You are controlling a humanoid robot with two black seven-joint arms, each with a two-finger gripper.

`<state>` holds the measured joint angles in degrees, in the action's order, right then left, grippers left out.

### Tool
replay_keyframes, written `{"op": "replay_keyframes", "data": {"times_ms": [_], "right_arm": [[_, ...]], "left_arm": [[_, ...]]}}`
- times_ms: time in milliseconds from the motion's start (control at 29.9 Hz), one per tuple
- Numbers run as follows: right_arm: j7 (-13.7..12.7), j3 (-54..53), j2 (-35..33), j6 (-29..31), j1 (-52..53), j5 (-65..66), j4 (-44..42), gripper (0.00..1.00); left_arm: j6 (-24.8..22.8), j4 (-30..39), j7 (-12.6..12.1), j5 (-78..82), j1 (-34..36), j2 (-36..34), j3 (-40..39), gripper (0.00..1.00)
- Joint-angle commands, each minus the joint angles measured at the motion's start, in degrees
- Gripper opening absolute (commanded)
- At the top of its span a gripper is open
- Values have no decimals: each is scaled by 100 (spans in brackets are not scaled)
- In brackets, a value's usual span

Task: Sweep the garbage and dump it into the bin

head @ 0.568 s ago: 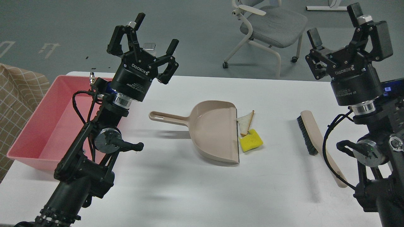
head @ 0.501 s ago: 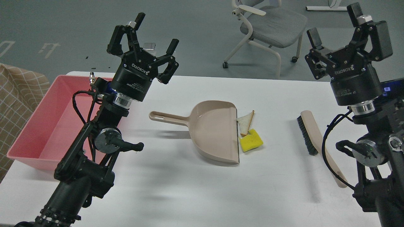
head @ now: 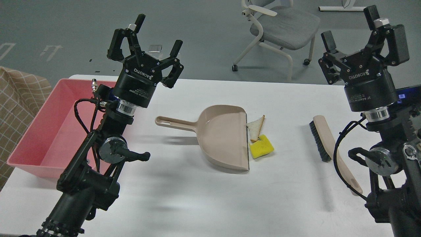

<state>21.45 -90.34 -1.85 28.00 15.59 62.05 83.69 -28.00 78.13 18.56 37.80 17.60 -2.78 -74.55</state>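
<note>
Head view across a white table: at far left, the pink bin is sitting on the table's left edge. Just right of it, the left gripper is hanging raised above the table, jaws spread wide and holding nothing. Near the centre, a beige dustpan is lying flat, handle pointing left, its open lip facing right. Touching that lip, the bread slice is lying just beyond the yellow sponge block. Further right, a beige brush is resting bristles-left, well apart from the garbage. At far right, the right gripper is standing raised, jaws likewise open and empty.
</note>
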Motion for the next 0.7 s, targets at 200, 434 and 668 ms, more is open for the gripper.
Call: {"op": "replay_keyframes", "data": {"times_ms": [200, 434, 668], "right_arm": [[0, -19, 9, 0, -4, -26, 7, 100], [0, -10, 9, 0, -4, -26, -11, 100], [0, -10, 9, 0, -4, -26, -37, 100]], "left_arm": [[0, 1, -1, 8, 7, -20, 2, 99], [0, -8, -1, 26, -37, -47, 2, 99], [0, -8, -1, 26, -63, -82, 2, 99]]}}
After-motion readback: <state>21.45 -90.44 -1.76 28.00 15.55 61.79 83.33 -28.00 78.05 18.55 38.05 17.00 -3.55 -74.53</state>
